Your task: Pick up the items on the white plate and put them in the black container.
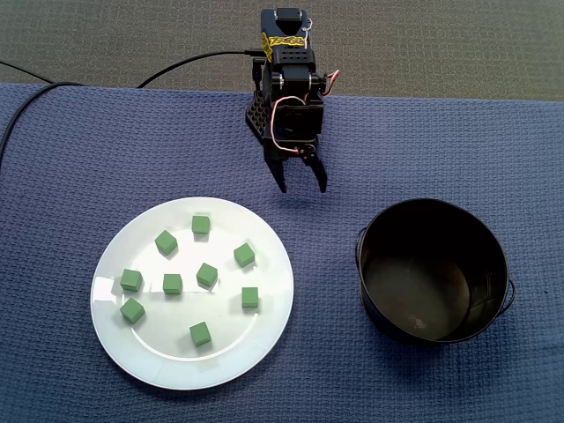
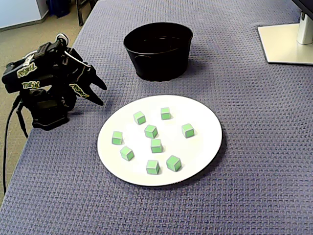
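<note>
On the white plate (image 1: 176, 370), at the lower left of a fixed view, nine green cubes (image 1: 207, 275) are sitting scattered, each apart from the others and none overhanging the rim. In a fixed view the plate (image 2: 205, 147) is lying at the centre of the frame, with the green cubes (image 2: 150, 131) spread mostly over its left and middle part.

Well apart from the plate, the black container (image 1: 388, 238) is standing upright at the lower right of a fixed view, its mouth facing up and its inside looking bare. In a fixed view the black container (image 2: 156, 63) is sitting at the upper centre, just beyond the plate's far rim.

I am holding my gripper (image 1: 302, 185) at the upper centre of a fixed view, above the gap between plate and container. Its two dark fingers are spreading apart and clasping nothing. In a fixed view my gripper (image 2: 100, 95) is pointing in from the left edge, near the plate but not over it. Bare blue cloth (image 1: 70, 176) is lying between my fingertips and the plate's rim.

A black cable (image 1: 189, 62) is running off from behind me toward the upper left, over grey carpet (image 1: 441, 35). A pale stand base (image 2: 286, 44) is resting on the cloth at the upper right of a fixed view, clear of the container.
</note>
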{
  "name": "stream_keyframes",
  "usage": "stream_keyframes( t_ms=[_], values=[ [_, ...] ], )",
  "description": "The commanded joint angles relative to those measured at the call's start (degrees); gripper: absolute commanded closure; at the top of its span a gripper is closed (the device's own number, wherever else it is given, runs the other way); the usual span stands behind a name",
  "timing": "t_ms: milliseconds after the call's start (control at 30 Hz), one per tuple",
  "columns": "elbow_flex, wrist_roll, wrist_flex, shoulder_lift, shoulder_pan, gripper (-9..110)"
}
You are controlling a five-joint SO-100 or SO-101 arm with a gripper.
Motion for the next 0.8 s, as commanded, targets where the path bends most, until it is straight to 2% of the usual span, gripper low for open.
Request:
stream_keyframes(
  t_ms=[0, 133, 267, 433, 600, 767],
  values=[
    [-1.49, -2.55, 7.03, -5.8, 1.93, 71],
    [-14.41, -6.86, 8.53, -20.92, 5.27, 70],
    [-28.74, -16.87, 12.39, -34.01, 8.61, 72],
    [-43.33, -28.83, 9.67, -47.46, 13.89, 69],
    [-56.34, -33.4, 4.75, -62.4, 15.91, 68],
    [-69.61, -38.06, 6.33, -79.01, 17.58, 71]
  ],
)
